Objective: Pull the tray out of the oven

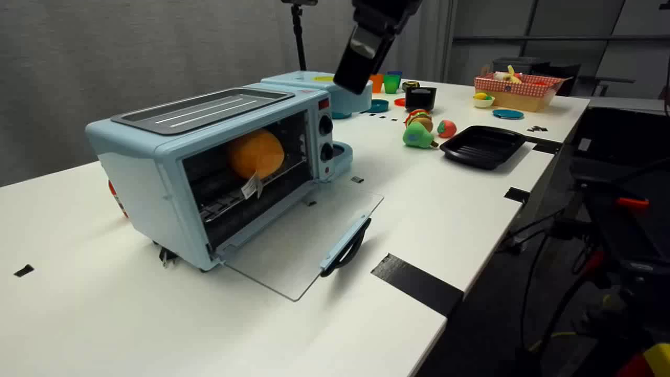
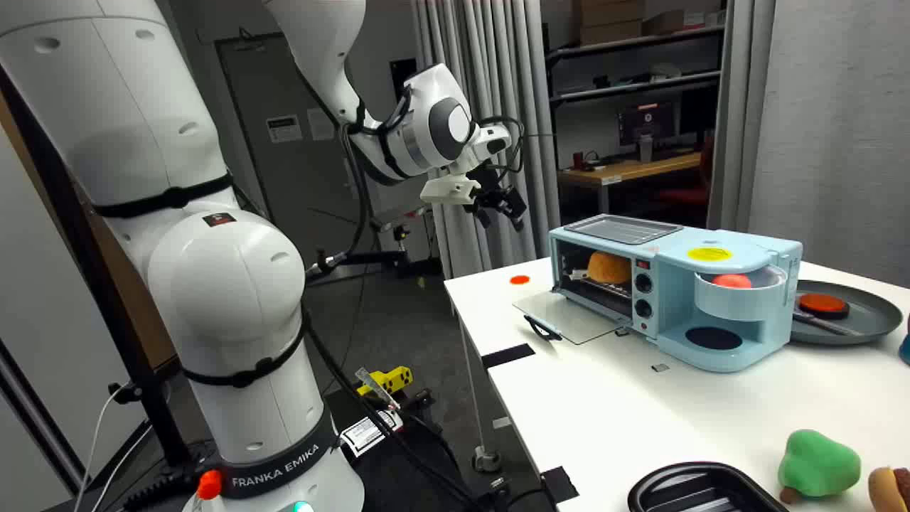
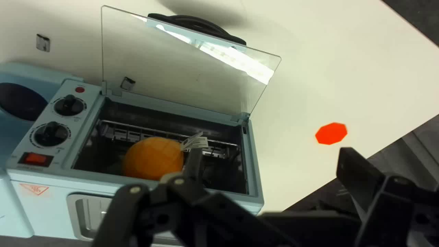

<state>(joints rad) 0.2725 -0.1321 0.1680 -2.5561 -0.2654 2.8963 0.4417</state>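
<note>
The light-blue oven (image 1: 128, 183) stands on the table with its glass door (image 1: 309, 235) dropped open. It also shows in an exterior view (image 2: 672, 277) and in the wrist view (image 3: 55, 185). The tray, a silver wire rack (image 3: 221, 142), is inside the oven; its front bar also shows in an exterior view (image 1: 230, 202). A round orange object (image 3: 154, 157) with a white tag sits on the rack and hides part of it. My gripper (image 3: 271, 156) is open and empty, with its fingers wide apart. In an exterior view the gripper (image 2: 501, 225) hangs in the air, apart from the oven.
The dark door handle (image 1: 348, 251) sticks out toward the table's front edge. A black shallow dish (image 1: 484, 146), a green pear (image 1: 417, 135) and other toy food lie farther along the table. A dark pan (image 2: 871, 316) stands beside the oven. A red marker (image 3: 331, 133) is on the table.
</note>
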